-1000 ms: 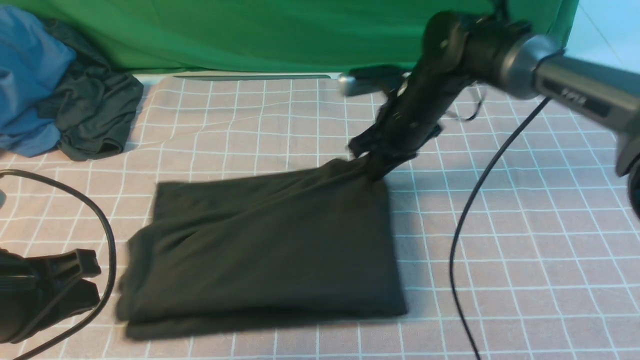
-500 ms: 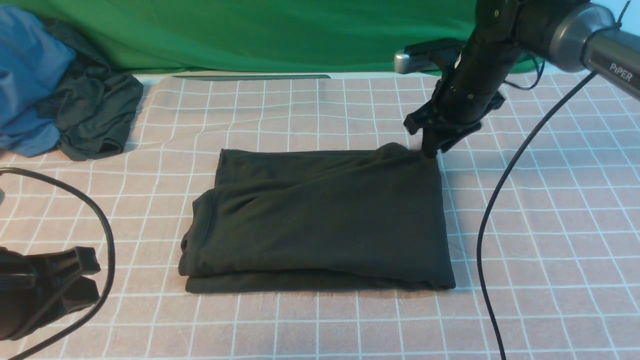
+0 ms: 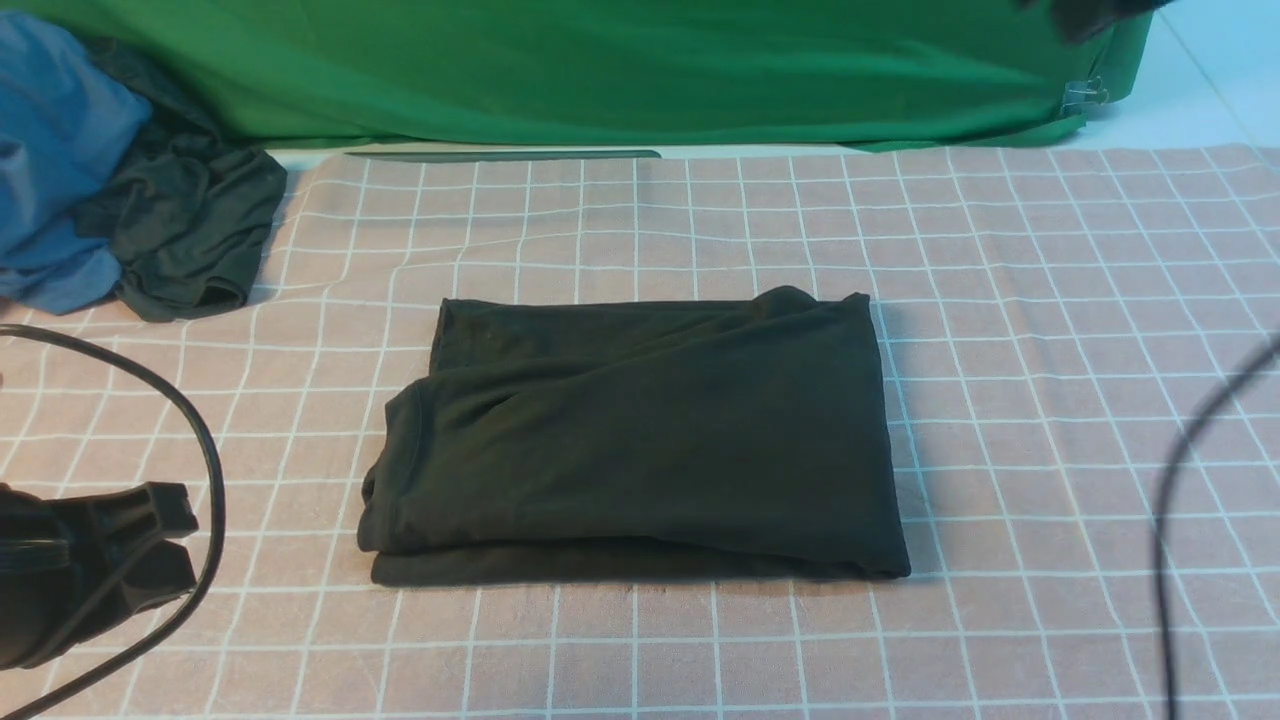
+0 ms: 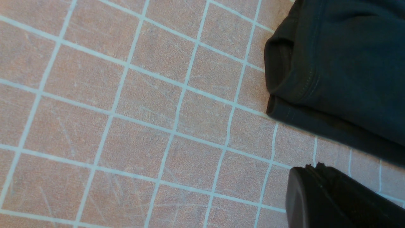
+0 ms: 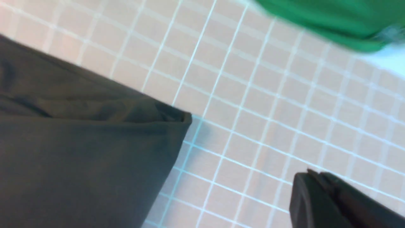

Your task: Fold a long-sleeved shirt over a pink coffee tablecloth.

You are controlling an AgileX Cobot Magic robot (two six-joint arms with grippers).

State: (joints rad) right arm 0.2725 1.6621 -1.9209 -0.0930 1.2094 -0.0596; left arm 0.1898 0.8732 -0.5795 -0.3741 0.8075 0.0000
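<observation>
A black long-sleeved shirt (image 3: 640, 440) lies folded into a neat rectangle near the middle of a pink coffee tablecloth (image 3: 1050, 300) crossed by thin white grid lines. The folded bundle shows only plain black fabric; no logo, label or writing can be read on it, or anywhere else in the scene.

At the far left of the table sit a crumpled blue garment (image 3: 55, 160) and, against it, a smaller dark garment (image 3: 190, 235). A bright green cloth (image 3: 600, 70) hangs across the back.

The left gripper (image 3: 165, 545) rests low at the near left edge, off the shirt, with its jaws pressed together and nothing between them. A black cable (image 3: 205, 470) loops beside it. From the right wrist camera, the right gripper (image 5: 311, 190) appears as a dark tip above bare tablecloth, closed and empty, clear of the shirt's corner.

Half a second ago the right arm stood over the shirt's far right corner, its tip at the fabric. Now that arm has lifted almost out of the front view, leaving only its blurred tip at the top edge and a blurred cable (image 3: 1175, 480) at the right. The shirt has not shifted since then.
</observation>
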